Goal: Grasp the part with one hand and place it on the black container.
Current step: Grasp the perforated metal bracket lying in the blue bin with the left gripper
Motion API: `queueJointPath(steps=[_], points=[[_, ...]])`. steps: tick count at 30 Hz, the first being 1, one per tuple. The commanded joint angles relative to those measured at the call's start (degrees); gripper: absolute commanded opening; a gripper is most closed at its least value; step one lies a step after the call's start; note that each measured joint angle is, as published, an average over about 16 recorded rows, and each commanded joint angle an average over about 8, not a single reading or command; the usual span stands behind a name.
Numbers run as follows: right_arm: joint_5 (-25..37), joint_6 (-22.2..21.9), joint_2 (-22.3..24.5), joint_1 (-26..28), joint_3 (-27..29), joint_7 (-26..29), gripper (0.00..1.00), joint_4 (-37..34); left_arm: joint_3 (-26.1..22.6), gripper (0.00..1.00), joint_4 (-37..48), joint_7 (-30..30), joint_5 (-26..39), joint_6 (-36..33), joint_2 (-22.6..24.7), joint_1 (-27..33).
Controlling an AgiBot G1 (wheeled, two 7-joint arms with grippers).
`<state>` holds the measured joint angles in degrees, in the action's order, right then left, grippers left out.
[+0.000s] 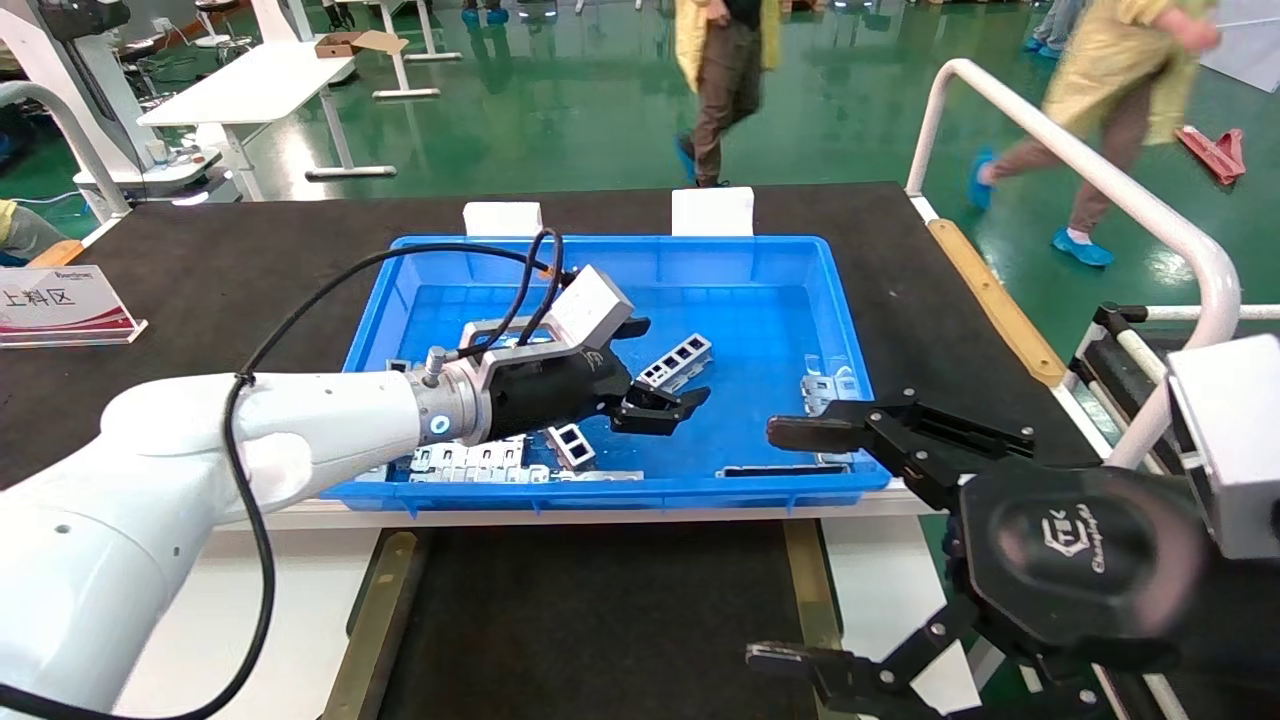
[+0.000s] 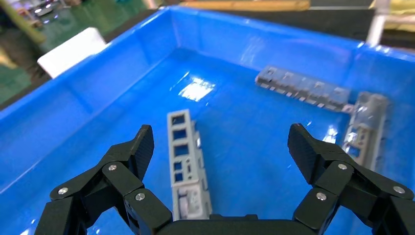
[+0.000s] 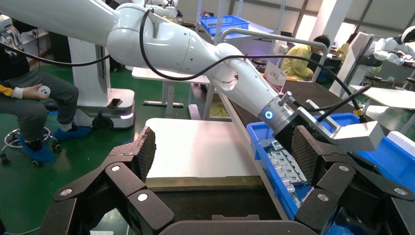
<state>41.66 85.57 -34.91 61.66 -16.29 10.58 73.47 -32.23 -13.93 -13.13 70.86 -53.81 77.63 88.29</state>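
The part [image 1: 680, 360], a slim silver-grey channel bar with rectangular cutouts, lies on the floor of the blue crate [image 1: 770, 250]. My left gripper [image 1: 668, 372] is open and hovers well above it. In the left wrist view the part [image 2: 185, 161] lies between the open fingers of that gripper [image 2: 221, 142], nearer one finger, untouched. The black container [image 1: 600, 620], with brass side strips, lies in front of the crate and holds nothing visible. My right gripper [image 1: 790, 545] is open and empty over the container's right edge; its own view [image 3: 223, 147] shows the container floor [image 3: 205, 208].
More metal pieces lie in the crate: flat slotted plates [image 1: 470, 462], a short channel [image 1: 570, 445], pieces at the right wall [image 1: 825, 390] and others ahead of the left gripper [image 2: 303, 88]. A sign [image 1: 60, 305] stands at the far left. People walk behind the table.
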Motion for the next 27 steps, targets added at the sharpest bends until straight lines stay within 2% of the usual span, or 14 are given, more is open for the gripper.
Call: queueJointPath(steps=[1,4,5,11,12,13,27], points=[[-0.01,0.0,0.0,0.0,-0.01,0.0,1.0,0.0,-0.56,1.0,1.22,-0.71,0.01,1.56,0.75,0.02],[-0.01,-0.01,0.01,0.0,-0.02,-0.01,0.99,0.0,-2.39,0.97,0.49,0.01,-0.29,3.05,0.87,-0.76],[-0.02,-0.01,0.01,0.01,-0.02,-0.01,0.9,0.0,-3.05,0.9,0.2,0.34,-0.41,3.56,0.88,-1.01],[-0.03,-0.02,0.02,0.01,-0.05,-0.02,0.15,0.0,-6.8,0.15,-1.59,2.4,-1.58,7.27,0.87,-2.06],[-0.03,-0.02,0.02,0.01,-0.05,-0.03,0.04,0.0,-7.32,0.05,-1.87,2.66,-1.92,7.99,0.86,-2.18],[-0.04,-0.02,0.02,0.01,-0.05,-0.03,0.0,0.0,-7.8,0.0,-2.15,2.91,-2.31,8.73,0.85,-2.29],[-0.07,-0.05,0.04,0.02,-0.11,-0.05,0.0,0.0,-13.59,0.0,-4.15,3.92,-8.2,15.34,0.69,-3.5]])
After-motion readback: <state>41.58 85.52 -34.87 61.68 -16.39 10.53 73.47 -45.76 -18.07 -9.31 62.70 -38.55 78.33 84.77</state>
